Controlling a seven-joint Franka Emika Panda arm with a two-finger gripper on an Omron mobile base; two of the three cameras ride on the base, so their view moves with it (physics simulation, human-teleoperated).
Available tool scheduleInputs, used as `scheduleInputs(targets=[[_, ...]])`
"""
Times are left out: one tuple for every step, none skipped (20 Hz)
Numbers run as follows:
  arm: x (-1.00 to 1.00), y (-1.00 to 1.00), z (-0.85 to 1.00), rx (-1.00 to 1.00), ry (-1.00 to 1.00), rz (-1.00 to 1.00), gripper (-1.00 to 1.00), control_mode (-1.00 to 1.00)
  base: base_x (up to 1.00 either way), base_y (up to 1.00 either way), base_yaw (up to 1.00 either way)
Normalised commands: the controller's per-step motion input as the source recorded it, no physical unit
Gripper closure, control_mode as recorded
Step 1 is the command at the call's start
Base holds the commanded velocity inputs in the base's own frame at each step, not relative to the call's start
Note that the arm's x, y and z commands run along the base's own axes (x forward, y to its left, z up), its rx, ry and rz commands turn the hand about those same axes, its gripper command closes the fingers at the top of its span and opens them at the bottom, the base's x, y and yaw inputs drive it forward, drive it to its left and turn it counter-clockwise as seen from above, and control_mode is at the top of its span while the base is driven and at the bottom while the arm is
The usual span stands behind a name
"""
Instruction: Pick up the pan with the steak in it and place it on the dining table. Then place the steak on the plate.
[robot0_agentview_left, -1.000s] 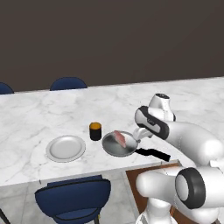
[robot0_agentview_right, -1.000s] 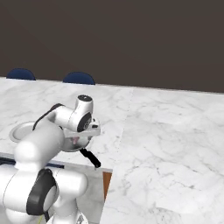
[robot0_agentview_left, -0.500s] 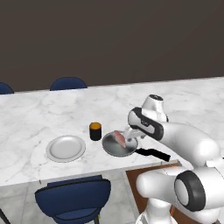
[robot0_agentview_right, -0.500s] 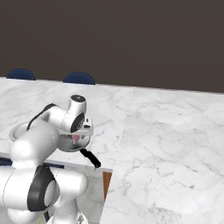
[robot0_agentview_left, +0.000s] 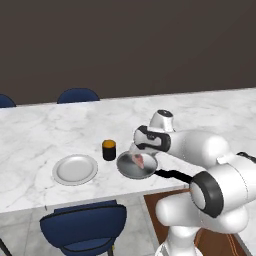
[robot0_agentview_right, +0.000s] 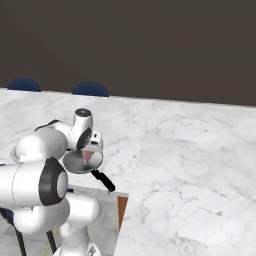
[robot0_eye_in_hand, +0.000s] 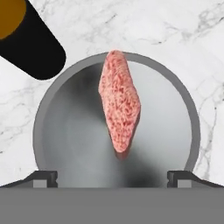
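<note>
- Firstly, left base view: the pan (robot0_agentview_left: 136, 166) sits on the dining table (robot0_agentview_left: 45, 135) near its front edge, black handle pointing right; the steak (robot0_agentview_left: 138, 160) lies inside it. The gripper (robot0_agentview_left: 137, 151) hangs just above. A dark cup (robot0_agentview_left: 109, 150) stands just left of the pan, the plate (robot0_agentview_left: 75, 169) farther left.
- Right base view: the gripper (robot0_agentview_right: 90, 150) hovers over the pan (robot0_agentview_right: 80, 161) and steak (robot0_agentview_right: 86, 158).
- Hand view: the fingertips (robot0_eye_in_hand: 43, 178) stand spread wide, holding nothing; the steak (robot0_eye_in_hand: 119, 105) lies between them, in the pan (robot0_eye_in_hand: 70, 131).

A dark brown wall (robot0_agentview_left: 125, 45) runs behind the long marble counter (robot0_agentview_left: 45, 130). Blue chairs (robot0_agentview_left: 82, 227) sit on both sides of it, on a pale tiled floor (robot0_agentview_left: 20, 227).
</note>
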Motion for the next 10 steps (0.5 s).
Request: scheduleInputs(targets=[[0.31,0.04,-0.05,-0.06,0.0,-0.06,-1.0,-1.0,0.0,0.0,0.0],[0.14,0.0,-0.01,-0.04,0.01,-0.02,-1.0,-1.0,0.0,0.0,0.0],[0.05,0.0,0.0,-0.02,0.02,0.0,-1.0,-1.0,0.0,0.0,0.0],[0.0,0.0,0.0,-0.01,0.03,0.0,-1.0,-1.0,0.0,0.0,0.0],[0.0,0.0,0.0,0.0,0.03,0.0,-1.0,-1.0,0.0,0.0,0.0],[0.0,0.0,-0.02,0.0,0.03,0.0,-1.0,-1.0,0.0,0.0,0.0],[0.08,0.0,-0.08,0.0,0.04,0.0,-1.0,-1.0,0.0,0.0,0.0],[0.13,0.0,-0.11,0.0,0.05,0.0,-1.0,-1.0,0.0,0.0,0.0],[0.15,0.0,-0.16,-0.01,0.06,0.0,-1.0,-1.0,0.0,0.0,0.0],[0.15,0.0,-0.19,-0.01,0.06,0.0,-1.0,-1.0,0.0,0.0,0.0]])
